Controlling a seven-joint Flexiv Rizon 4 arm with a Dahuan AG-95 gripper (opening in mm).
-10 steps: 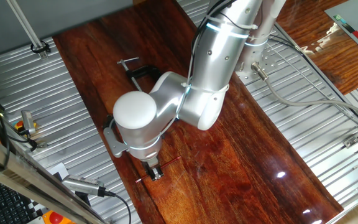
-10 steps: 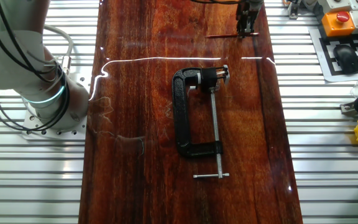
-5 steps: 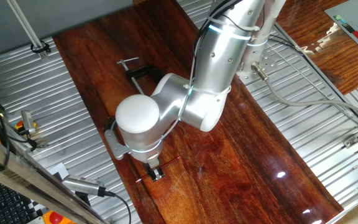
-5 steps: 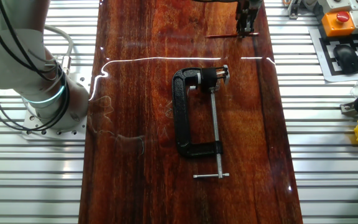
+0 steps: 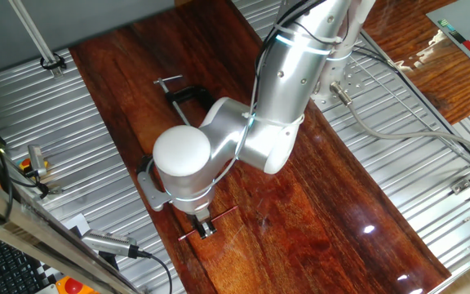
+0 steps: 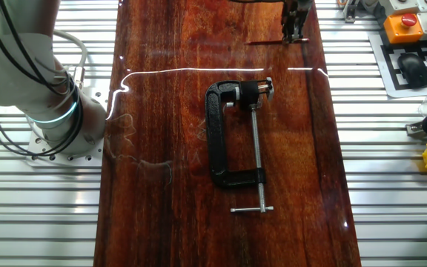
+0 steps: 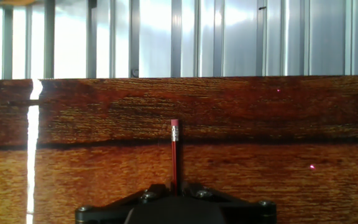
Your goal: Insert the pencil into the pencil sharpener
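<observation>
The red pencil (image 5: 223, 216) lies level at the near end of the dark wood board, and my gripper (image 5: 206, 229) is shut on it near its middle. In the other fixed view the gripper (image 6: 295, 33) is at the top edge with the pencil (image 6: 265, 42) sticking out to its left. In the hand view the pencil (image 7: 174, 152) runs straight away from my gripper (image 7: 174, 190), eraser end farthest. A tiny silvery block, apparently the pencil sharpener (image 6: 266, 86), sits at the black clamp's jaw, well away from the gripper.
The black C-shaped clamp (image 6: 228, 133) with a steel screw lies mid-board; the arm partly hides it in one fixed view (image 5: 188, 94). Ribbed metal table (image 6: 35, 215) flanks the board (image 6: 161, 111). A red button box (image 6: 406, 22) and small items sit at the right.
The arm has shifted very slightly. The gripper has closed on the pencil at nearly the same spot.
</observation>
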